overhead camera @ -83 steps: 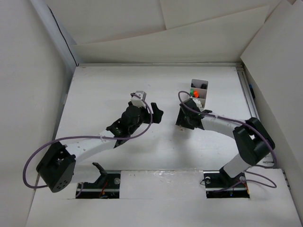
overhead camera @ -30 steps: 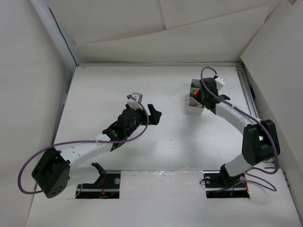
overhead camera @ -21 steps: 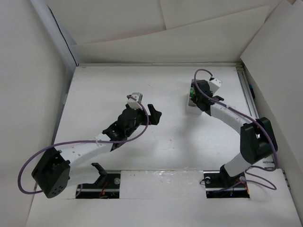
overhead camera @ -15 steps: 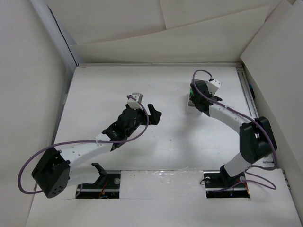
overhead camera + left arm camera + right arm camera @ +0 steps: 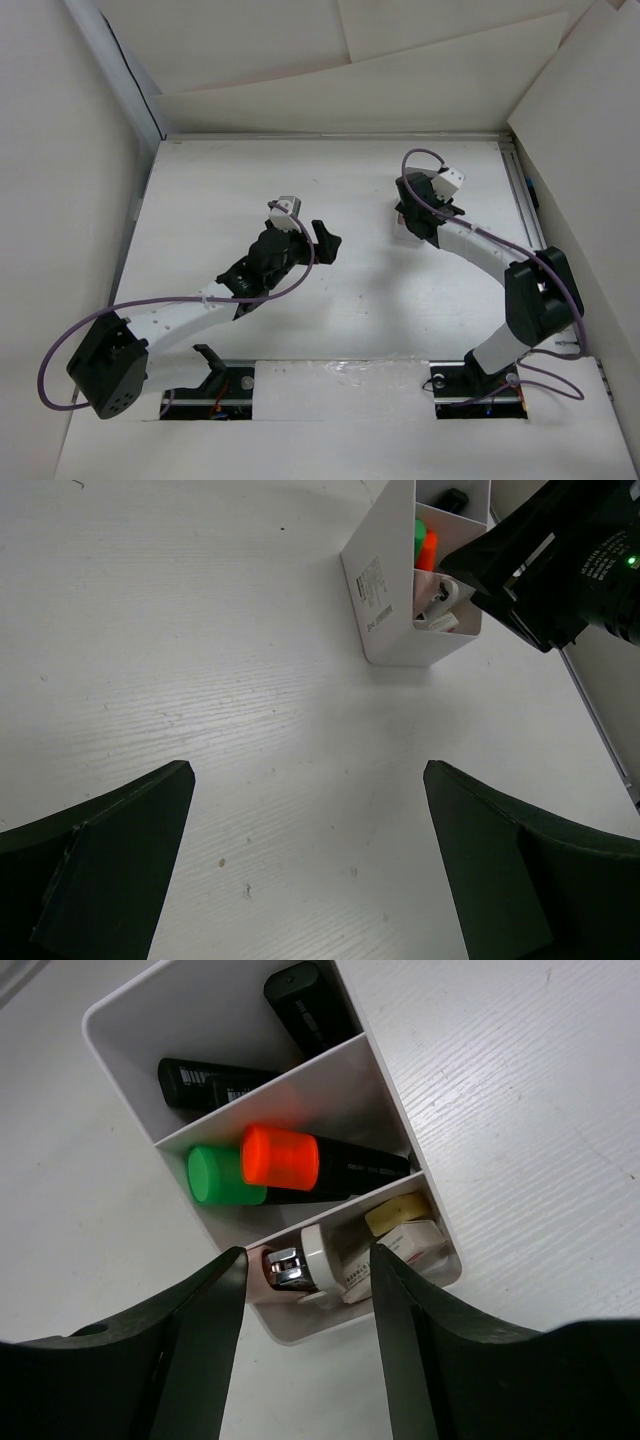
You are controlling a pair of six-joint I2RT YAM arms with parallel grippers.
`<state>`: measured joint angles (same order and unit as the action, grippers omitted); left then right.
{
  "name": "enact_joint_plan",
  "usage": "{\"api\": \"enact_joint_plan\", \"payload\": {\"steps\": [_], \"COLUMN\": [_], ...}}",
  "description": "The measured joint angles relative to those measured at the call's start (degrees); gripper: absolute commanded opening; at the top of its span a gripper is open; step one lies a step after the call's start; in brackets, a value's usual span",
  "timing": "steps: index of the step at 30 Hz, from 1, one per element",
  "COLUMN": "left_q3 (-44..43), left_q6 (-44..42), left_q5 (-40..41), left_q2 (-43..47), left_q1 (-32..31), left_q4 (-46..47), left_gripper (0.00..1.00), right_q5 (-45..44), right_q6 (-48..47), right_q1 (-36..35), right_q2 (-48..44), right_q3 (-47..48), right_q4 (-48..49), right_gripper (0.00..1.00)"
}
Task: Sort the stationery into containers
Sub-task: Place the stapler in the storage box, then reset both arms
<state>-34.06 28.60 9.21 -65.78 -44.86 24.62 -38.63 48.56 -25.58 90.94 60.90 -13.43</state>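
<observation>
The sorting looks close to finished, as far as these views can tell. The box point(image 5: 205, 1015) stands on the far right of the surface point(image 5: 230, 190), and all three of its compartments hold something. The far one has three black-bodied pieces point(image 5: 215, 1082). The middle one holds a green-capped marker point(image 5: 222, 1175) and an orange-capped marker point(image 5: 282, 1157) lying side by side. The near one holds a beige eraser point(image 5: 398, 1213) and a white piece with a metal tip point(image 5: 315, 1260) that I cannot identify. The right end effector point(image 5: 305, 1270) hangs just above the near end of the box. Its fingers are spread to either side of the near compartment and nothing is between them, so it reads as released, probably after a drop. The left end effector point(image 5: 325, 238) hovers near the middle of the surface, well apart from the box, and its fingers are also spread wide and empty. No view shows a loose marker or eraser lying on the surface, though the arms hide part of it in the top view. Only one box is in sight. If nothing lies under the arms, what is left is likely just drawing the right arm clear. Whether the pieces are grouped as intended cannot be judged beyond markers together and erasers together.
</observation>
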Motion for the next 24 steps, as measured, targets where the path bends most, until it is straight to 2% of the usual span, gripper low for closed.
{"api": "enact_joint_plan", "payload": {"steps": [4, 7, 13, 24], "left_q3": [0.00, 0.00, 0.00, 0.02], "left_q6": [-0.02, 0.13, 0.42, 0.42], "left_q5": [0.02, 0.04, 0.61, 1.84], "left_q2": [0.00, 0.00, 0.00, 0.00], "left_q1": [0.00, 0.00, 0.00, 0.00], "left_q4": [-0.02, 0.00, -0.02, 0.00], "left_gripper": [1.00, 1.00, 1.00, 1.00], "right_q5": [-0.17, -0.20, 0.63, 5.09], "right_q6": [0.44, 0.61, 0.09, -2.25], "right_q1": [-0.13, -0.52, -0.81, -3.34], "right_q2": [-0.22, -1.20, -7.39, -23.74], "right_q3": [-0.02, -0.04, -1.31, -7.61], "right_q4": [-0.07, -0.59, -1.33, -3.04], "right_gripper": [0.61, 0.69, 1.00, 1.00]}}
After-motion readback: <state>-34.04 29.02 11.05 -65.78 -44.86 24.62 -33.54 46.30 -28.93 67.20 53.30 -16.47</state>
